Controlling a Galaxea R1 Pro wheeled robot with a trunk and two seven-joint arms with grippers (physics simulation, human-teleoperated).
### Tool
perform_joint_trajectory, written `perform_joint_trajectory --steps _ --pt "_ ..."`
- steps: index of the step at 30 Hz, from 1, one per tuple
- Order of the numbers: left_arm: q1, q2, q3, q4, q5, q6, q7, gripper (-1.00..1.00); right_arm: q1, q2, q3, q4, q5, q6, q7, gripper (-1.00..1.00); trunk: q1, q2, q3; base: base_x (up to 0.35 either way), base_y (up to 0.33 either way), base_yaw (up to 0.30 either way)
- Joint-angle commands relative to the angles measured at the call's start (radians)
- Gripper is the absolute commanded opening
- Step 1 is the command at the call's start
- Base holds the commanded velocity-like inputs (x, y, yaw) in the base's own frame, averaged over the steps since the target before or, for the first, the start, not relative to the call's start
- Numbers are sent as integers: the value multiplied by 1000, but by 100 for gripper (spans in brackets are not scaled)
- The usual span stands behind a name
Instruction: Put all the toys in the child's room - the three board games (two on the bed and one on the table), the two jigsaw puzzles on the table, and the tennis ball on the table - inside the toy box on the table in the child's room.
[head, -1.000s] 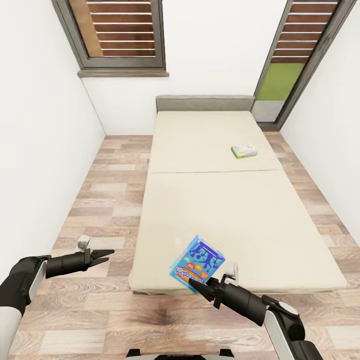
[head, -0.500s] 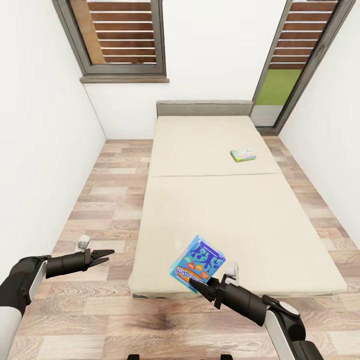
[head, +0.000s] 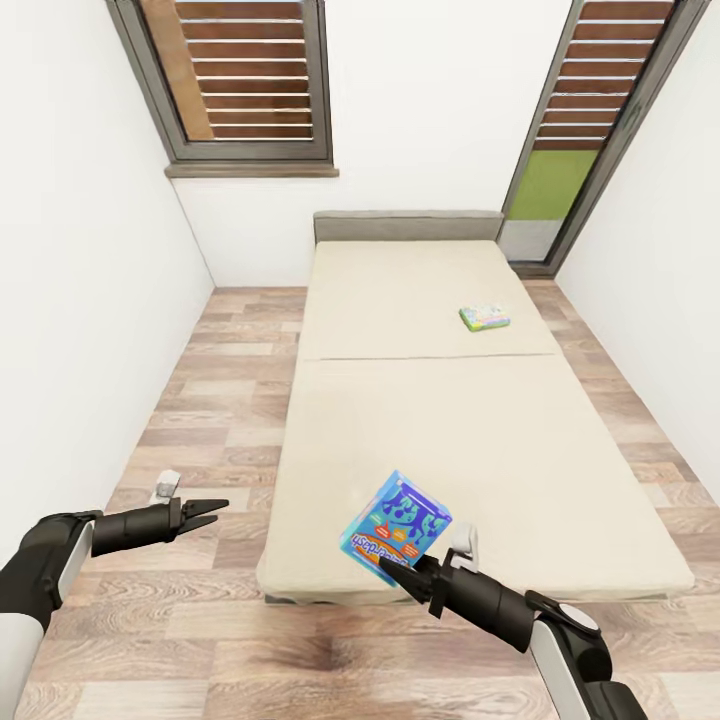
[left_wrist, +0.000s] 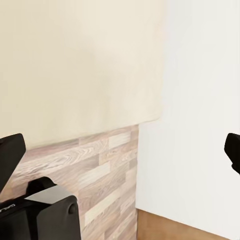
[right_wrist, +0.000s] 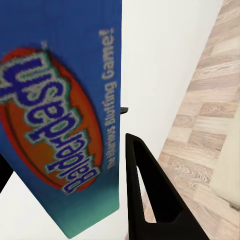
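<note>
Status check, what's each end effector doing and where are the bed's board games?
Right end effector shut on blue board game, lifted above the bed foot. Left end effector open, empty. Second board game lies near headboard. Nothing in the way.

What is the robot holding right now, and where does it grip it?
The right gripper holds a blue board game pinched by its lower edge, raised above the foot of the bed. The left gripper is open and empty.

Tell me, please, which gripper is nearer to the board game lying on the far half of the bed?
Right. The right gripper, holding a blue board game, is nearer the far board game; the left gripper hangs over the floor.
</note>
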Motion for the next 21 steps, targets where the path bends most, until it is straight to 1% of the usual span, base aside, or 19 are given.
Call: perform_joint_trajectory --steps 1,21 --pt "-1 0 0 0 1 10 -2 100 0 -1 0 0 -9 8 -1 -100 1 -2 0 0 0 0" --pt "-1 2 1 0 2 11 -2 100 0 0 -3 2 -7 8 -4 -100 1 -2 33 0 0 0"
